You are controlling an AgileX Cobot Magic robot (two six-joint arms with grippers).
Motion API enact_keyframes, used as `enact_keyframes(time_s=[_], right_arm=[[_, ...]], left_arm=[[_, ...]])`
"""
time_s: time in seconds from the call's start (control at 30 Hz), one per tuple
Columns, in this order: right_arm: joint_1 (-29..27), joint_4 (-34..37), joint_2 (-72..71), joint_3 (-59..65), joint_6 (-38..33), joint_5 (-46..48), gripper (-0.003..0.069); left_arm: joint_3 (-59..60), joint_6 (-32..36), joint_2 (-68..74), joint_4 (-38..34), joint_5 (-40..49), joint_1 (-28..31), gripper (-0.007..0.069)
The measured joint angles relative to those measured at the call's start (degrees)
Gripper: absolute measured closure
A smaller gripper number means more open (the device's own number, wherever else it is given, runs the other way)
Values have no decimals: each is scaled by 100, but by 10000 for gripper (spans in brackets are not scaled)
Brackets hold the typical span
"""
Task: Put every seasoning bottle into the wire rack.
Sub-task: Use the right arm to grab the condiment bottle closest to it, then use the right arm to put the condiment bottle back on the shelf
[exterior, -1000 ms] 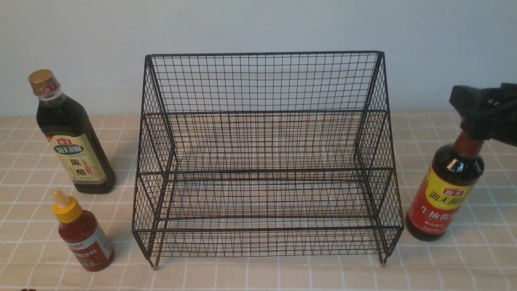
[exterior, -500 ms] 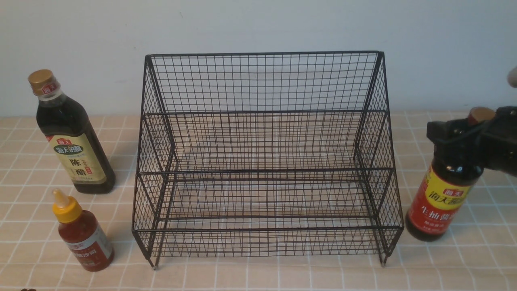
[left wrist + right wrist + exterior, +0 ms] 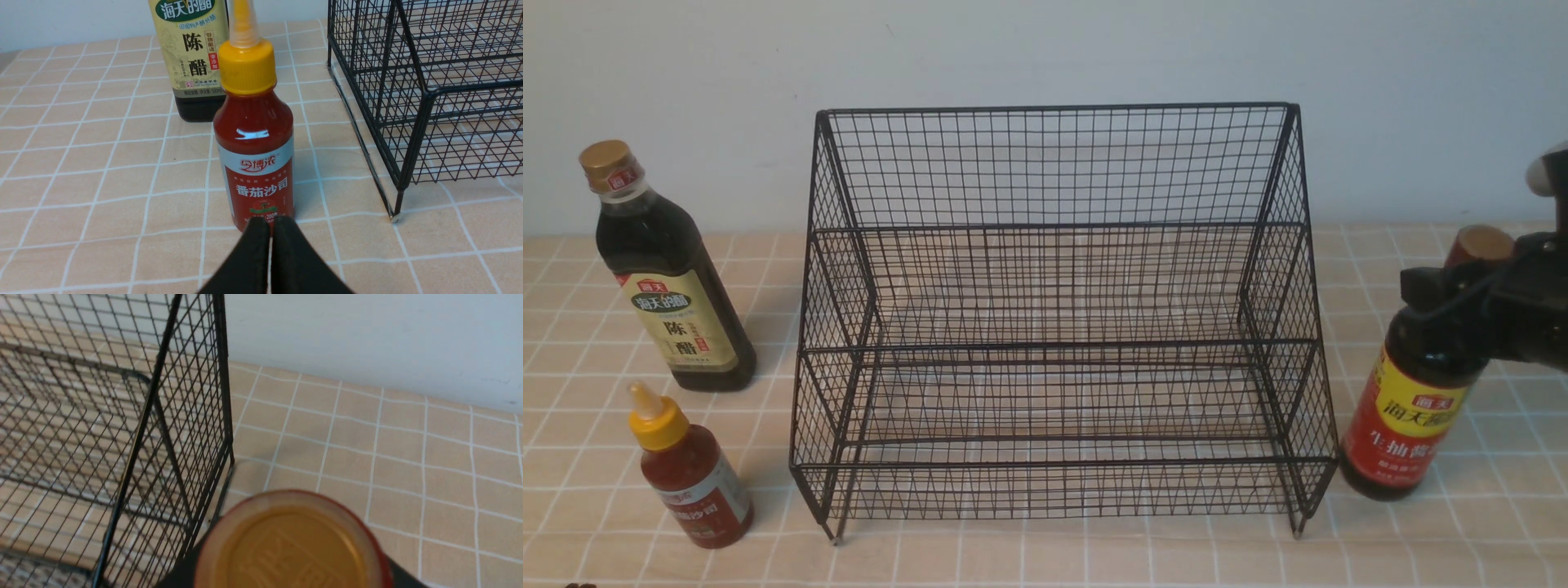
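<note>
My right gripper sits at the right edge of the front view, its jaws on either side of the red neck of the dark bottle with the red-and-yellow label, just under the cap. I take it there because the neck is narrow enough to fit between them. They pinch it now. The bottle stands on the beige checked cloth, leaning a little, its base just beside the lower right corner of the black wire-mesh stepped rack, whose tiers are bare. My left gripper is pressed together and holds nothing. It waits close in front of the small red sauce bottle with the yellow nozzle cap at lower left. The tall dark bottle with the gold cap stands behind it.
</note>
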Motion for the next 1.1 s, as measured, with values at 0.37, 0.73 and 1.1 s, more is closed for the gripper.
enact_keyframes(time_s=[0.37, 0.73, 1.1], right_arm=[[0, -81, -1078, -1703, 0, 1641, 390], [0, 1899, -1067, -2932, -1156, 2167, 390], [8, 4930, -170, -2939, -3888, 2151, 390]], left_arm=[[0, 0, 0, 0, 0, 0, 631], [0, 0, 0, 0, 0, 0, 631], [0, 0, 0, 0, 0, 0, 631]])
